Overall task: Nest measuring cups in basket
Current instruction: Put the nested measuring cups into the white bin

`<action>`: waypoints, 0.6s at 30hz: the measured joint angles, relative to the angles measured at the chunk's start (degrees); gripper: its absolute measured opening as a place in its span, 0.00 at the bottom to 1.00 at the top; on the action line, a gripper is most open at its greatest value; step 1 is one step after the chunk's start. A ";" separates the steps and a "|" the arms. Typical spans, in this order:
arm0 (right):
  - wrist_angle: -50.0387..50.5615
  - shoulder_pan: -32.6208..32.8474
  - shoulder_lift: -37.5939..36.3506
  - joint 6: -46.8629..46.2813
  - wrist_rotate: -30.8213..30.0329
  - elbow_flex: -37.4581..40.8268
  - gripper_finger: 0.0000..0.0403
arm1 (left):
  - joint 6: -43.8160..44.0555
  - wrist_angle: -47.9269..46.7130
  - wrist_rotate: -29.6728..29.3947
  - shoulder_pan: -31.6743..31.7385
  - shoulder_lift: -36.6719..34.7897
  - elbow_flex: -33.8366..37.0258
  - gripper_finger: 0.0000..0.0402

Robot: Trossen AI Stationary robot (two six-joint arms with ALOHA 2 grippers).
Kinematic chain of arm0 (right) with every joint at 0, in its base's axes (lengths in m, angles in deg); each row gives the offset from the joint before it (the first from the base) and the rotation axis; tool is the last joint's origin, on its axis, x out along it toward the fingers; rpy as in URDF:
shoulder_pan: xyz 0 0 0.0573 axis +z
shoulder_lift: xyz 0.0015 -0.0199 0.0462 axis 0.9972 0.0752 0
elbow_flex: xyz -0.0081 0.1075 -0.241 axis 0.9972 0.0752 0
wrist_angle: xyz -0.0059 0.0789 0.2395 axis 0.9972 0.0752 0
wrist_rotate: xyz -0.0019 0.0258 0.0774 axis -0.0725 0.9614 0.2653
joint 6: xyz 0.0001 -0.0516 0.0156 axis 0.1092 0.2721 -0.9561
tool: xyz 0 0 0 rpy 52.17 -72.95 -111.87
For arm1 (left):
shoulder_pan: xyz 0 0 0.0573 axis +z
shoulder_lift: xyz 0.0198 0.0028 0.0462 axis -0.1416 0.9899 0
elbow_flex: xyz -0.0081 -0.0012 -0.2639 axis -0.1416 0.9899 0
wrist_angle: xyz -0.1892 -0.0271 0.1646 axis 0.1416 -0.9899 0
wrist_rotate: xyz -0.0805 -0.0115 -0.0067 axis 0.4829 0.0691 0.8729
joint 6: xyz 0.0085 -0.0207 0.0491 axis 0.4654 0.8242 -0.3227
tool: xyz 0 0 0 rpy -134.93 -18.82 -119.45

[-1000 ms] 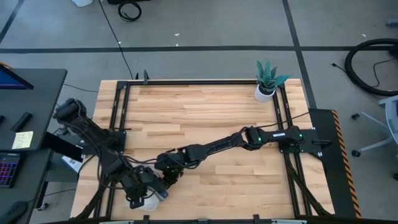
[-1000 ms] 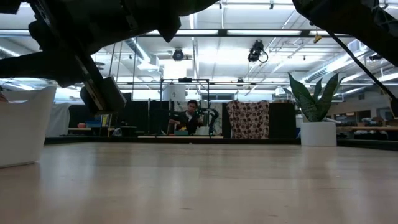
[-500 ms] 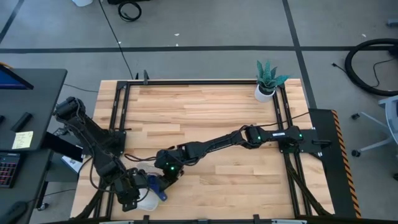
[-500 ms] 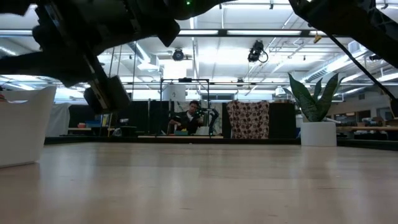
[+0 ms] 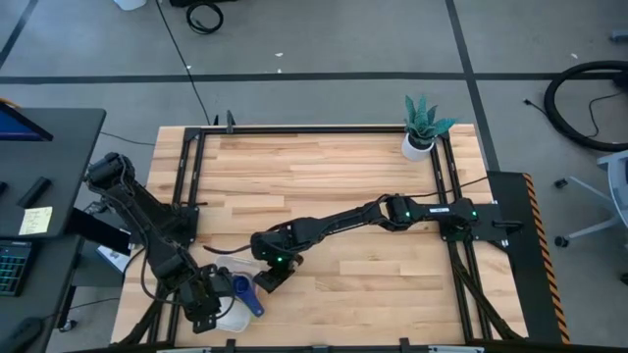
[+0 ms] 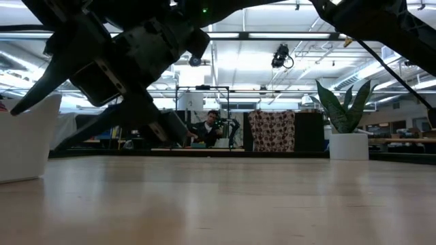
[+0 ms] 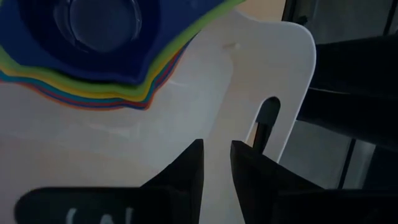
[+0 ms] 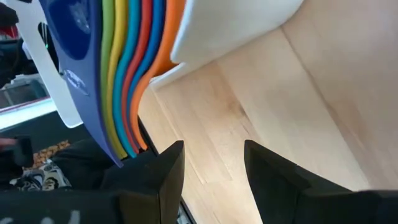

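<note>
High view: the stacked measuring cups (image 5: 243,292) sit in the basket (image 5: 232,318) at lower left, just left of the right tool (image 5: 267,279), fingers apart and empty, while the left tool (image 5: 204,312), fingers nearly together, holds nothing.

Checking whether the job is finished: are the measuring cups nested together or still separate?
Nested. The measuring cups sit one inside another in the white basket, dark blue on top, with coloured rims layered beneath.

A potted plant (image 5: 422,126) stands at the table's (image 5: 324,186) far corner.
</note>
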 joint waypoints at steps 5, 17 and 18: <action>-0.16 0.00 0.00 1.60 -0.42 0.00 0.43 | 0.00 -0.02 -0.04 0.00 0.00 0.00 0.21; -4.04 0.00 0.00 10.03 -0.25 0.00 0.42 | 0.00 -0.04 -0.27 0.00 0.00 0.02 0.21; -4.07 0.04 -0.01 9.82 -0.01 0.00 0.41 | 0.00 -0.12 -0.75 0.00 0.00 0.02 0.21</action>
